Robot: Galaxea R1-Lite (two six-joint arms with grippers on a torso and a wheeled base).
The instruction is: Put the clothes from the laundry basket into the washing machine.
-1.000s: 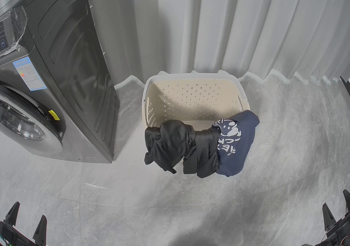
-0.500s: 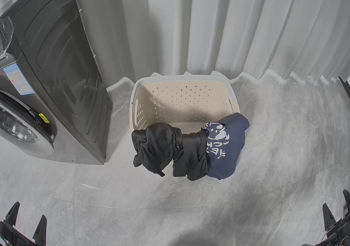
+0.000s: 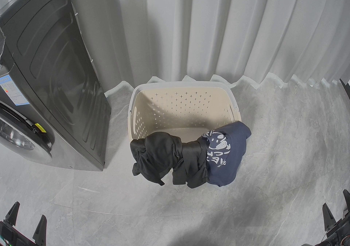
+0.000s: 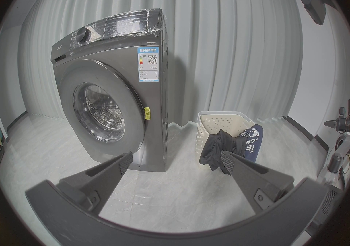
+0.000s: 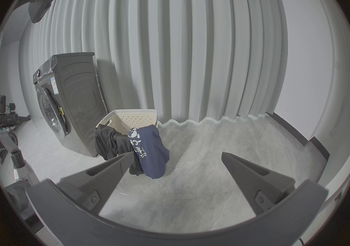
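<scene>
Nearest, the left claw sits low at the robot's left side with its two dark fingers spread wide apart. It holds nothing and touches nothing, with only the pale marbled floor beneath the gap. The right claw sits low at the robot's right side and is spread just as wide, also gripping nothing and clear of everything. Both are well apart from the laundry. Farther out, in the middle of the floor, black clothes hang bunched over the near rim of the laundry basket, spilling down its outer wall. Touching them on the robot's right, a navy shirt with white print is draped over the same rim and the near right corner. The basket is cream inside with a white rim and small holes in its walls, and it stands upright. To the robot's left of it, close by but not touching, stands the dark grey washing machine; its round glass door stands slightly open. Behind the basket and machine hangs a white pleated curtain, reaching down to the floor.
</scene>
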